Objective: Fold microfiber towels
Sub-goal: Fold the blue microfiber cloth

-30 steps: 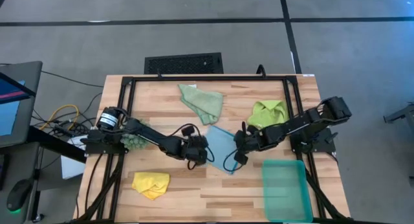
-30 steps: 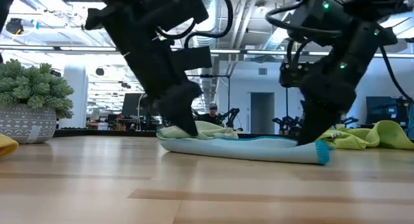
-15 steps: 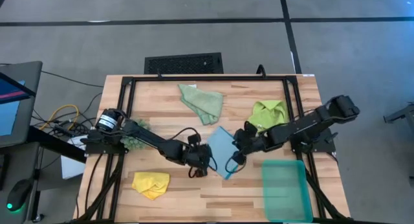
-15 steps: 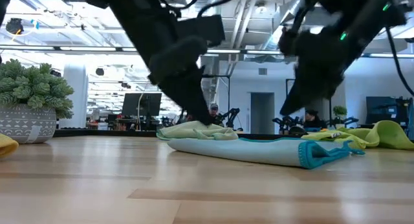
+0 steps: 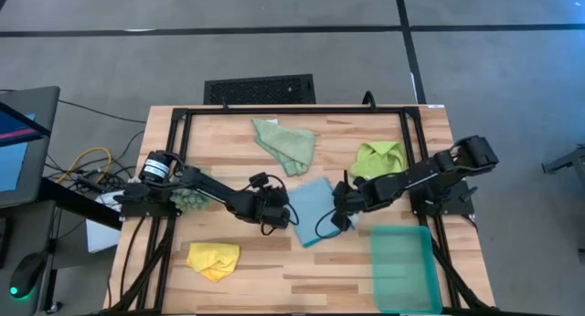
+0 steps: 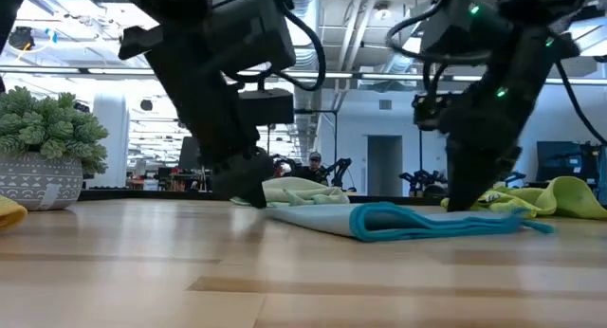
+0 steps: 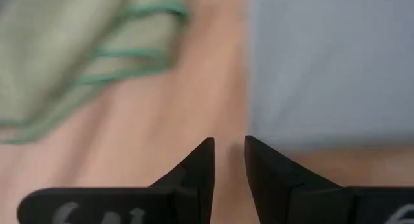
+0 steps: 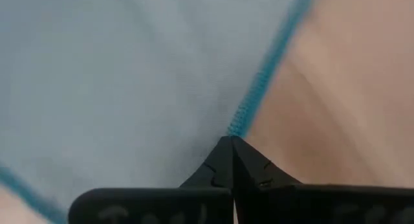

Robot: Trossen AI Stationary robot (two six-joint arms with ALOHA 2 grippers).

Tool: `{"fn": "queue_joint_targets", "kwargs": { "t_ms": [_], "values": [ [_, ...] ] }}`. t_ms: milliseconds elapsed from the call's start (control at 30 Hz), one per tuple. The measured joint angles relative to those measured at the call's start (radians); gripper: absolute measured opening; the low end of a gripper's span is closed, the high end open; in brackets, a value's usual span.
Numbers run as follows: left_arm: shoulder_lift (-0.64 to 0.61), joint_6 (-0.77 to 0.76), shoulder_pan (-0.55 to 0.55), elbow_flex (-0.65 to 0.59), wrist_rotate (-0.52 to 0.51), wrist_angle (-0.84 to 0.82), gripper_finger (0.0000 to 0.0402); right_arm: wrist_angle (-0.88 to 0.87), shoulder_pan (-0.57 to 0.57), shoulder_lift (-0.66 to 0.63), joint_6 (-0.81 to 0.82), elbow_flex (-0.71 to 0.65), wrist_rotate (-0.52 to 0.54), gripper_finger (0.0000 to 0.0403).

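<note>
Wooden counter (image 5: 302, 261) in a dark frame, grey floor around it, an open workroom with a seated person visible beyond in the low view. Item one, light blue towel (image 5: 309, 204): lies at counter centre between the two arms; half a second ago it was a narrow upright diamond with its low corner at six o'clock, and it now reads as a broader patch with a rolled teal-edged fold (image 6: 398, 220) standing up on its near side, so one edge has been carried over and a fold appears under way. Item two, right tool (image 5: 340, 209): at the towel's three o'clock edge, tips pressed together on the teal hem (image 8: 259, 88), having pinched shut within the last second; it seems to hold that hem. Item three, left tool (image 5: 285, 215): at the towel's nine o'clock edge, tips (image 7: 206, 160) a narrow gap apart with bare wood between them, nothing held; the towel edge lies just beside it. Item four, pale sage towel (image 5: 286, 144): crumpled at twelve o'clock, unfolded. Item five, lime green towel (image 5: 379, 158): crumpled at two o'clock, behind the right arm. Item six, yellow towel (image 5: 214, 259): bunched at seven o'clock. Item seven, teal tray (image 5: 400, 268): at five o'clock. Item eight, dark-green fuzzy clump (image 5: 189, 199): at nine o'clock. Status, judged: first towel partly folded, three untouched.
</note>
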Motion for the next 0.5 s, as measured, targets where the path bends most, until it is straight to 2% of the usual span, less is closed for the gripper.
{"fn": "queue_joint_targets", "kwargs": {
  "t_ms": [100,300,367,500],
  "values": [
    [-0.008,0.025,-0.009,0.023,-0.070,-0.009,0.0077,-0.012,0.028,-0.074,-0.003,0.023,-0.003,0.0012],
    [-0.016,0.050,-0.065,0.094,-0.057,-0.036,0.0077,0.065,0.101,-0.148,-0.115,0.014,0.104,0.0023],
    [-0.018,0.090,-0.075,0.098,0.029,0.017,0.0077,0.122,0.113,-0.142,-0.137,-0.011,0.117,0.0025],
    [0.013,0.202,-0.079,0.098,0.295,0.190,0.0077,0.158,0.085,-0.081,-0.136,-0.047,0.063,0.0020]
  ]
}}
